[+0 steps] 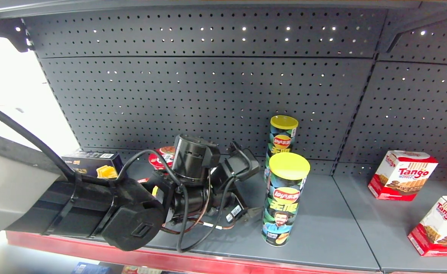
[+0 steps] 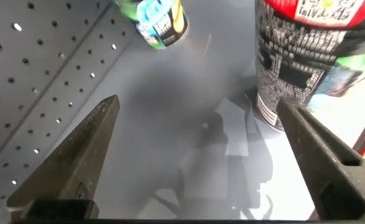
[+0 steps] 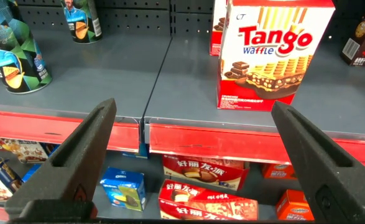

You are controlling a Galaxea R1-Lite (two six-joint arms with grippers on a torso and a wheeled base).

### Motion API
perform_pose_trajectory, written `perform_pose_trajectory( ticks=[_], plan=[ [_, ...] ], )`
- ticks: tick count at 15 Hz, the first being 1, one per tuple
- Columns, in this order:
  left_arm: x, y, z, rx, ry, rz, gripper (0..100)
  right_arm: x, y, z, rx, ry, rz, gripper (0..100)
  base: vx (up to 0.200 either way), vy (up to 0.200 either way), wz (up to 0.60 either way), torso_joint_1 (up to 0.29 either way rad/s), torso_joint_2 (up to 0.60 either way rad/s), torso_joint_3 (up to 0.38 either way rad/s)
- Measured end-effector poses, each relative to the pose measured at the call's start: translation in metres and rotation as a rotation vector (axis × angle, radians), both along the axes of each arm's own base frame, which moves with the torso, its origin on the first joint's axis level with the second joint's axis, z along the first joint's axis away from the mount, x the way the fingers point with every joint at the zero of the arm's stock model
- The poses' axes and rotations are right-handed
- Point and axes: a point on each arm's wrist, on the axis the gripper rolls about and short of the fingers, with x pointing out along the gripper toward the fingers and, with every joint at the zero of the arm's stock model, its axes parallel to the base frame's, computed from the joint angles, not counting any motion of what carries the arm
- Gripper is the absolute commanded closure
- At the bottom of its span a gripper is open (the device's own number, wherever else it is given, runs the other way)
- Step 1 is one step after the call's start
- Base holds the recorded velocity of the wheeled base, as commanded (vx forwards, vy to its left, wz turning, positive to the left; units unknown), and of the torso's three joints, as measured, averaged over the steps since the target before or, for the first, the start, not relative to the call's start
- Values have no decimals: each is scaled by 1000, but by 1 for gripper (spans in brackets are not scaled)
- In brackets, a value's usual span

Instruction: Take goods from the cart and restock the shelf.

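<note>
Head view: grey shelf [image 1: 322,236] with a red front lip and a pegboard [image 1: 208,95] as back wall. The left arm lies low over the shelf's left part. Its gripper reaches right up to the front chip can [image 1: 286,201], upright near the lip. The rear chip can [image 1: 282,140] stands upright just behind it, by the pegboard. Count: two chip cans, both yellow-lidded. Right of a seam in the floor are two wafer boxes, the far wafer box [image 1: 404,175] and the near wafer box [image 1: 442,226], well apart from the cans. One dark box [image 1: 94,163] sits at the left back, and one red-lidded tub [image 1: 166,154] is partly hidden behind the arm. Left wrist view: left gripper [image 2: 198,106] has its fingers spread wide with only bare shelf floor between them. One finger is on the pegboard side; the other's tip is just beside the front chip can, contact not discernible. The rear chip can stands farther on. Right wrist view: right gripper [image 3: 194,109] is spread and empty, hanging before the red lip. One wafer box stands close to the lip with a second behind it. On the lower shelf [image 3: 170,146] lie red packs [image 3: 201,174] and a blue pack [image 3: 123,190].
</note>
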Motion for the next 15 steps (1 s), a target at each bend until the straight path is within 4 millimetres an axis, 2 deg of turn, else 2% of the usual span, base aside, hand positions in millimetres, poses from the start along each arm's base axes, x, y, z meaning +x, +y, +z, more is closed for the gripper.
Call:
perform_pose_trajectory(
  ticks=[7,11,13,15],
  plan=[
    [1,-8,-1,-3,-2,-15,0,0,0,0,0,0,-1,0,0,0,0,0,0,0],
    [1,1,-2,1,12,13,0,0,0,0,0,0,-1,0,0,0,0,0,0,0],
    [2,16,14,-40,-4,68,0,0,0,0,0,0,-1,0,0,0,0,0,0,0],
    [0,36,40,-96,-49,137,0,0,0,0,0,0,-1,0,0,0,0,0,0,0]
  ],
)
